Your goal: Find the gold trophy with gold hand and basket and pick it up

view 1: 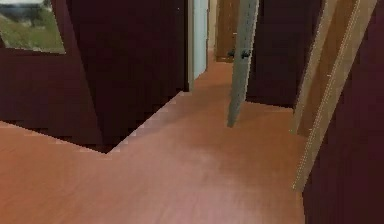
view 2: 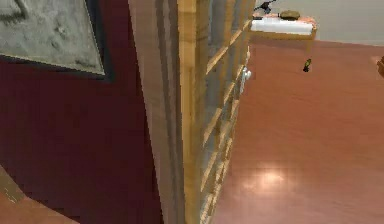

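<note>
Far out at the arm side view's top stands a small white-topped wooden table [view 2: 283,27]. On it lie a dark blob [view 2: 264,8] and a flat brown blob [view 2: 291,14], too small to name. A tiny dark-gold speck [view 2: 307,66] sits just below the table's right end, on the floor.
A glazed wooden door [view 2: 205,110] stands edge-on across the arm side view's middle, with a dark red wall and a framed picture [view 2: 50,35] to its left. In the forward view a red-brown floor [view 1: 190,150] runs between maroon walls to a grey door [view 1: 241,60] standing ajar. A wooden frame [view 1: 330,90] is at the right.
</note>
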Controlling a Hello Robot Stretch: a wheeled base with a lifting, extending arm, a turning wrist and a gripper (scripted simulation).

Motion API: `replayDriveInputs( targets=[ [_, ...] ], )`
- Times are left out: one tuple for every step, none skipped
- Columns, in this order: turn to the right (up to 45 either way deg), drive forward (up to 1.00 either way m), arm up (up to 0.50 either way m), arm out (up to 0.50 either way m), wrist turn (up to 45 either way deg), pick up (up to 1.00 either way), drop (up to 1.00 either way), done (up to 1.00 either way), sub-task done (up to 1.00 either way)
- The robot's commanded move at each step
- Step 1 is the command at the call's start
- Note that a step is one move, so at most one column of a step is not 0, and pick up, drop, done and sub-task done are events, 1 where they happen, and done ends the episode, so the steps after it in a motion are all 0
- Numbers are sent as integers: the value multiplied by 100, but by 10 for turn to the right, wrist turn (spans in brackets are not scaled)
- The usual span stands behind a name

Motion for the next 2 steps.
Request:
replayDriveInputs(
  targets=[
    [0,100,0,0,0,0,0,0,0],
    [0,100,0,0,0,0,0,0,0]
  ],
)
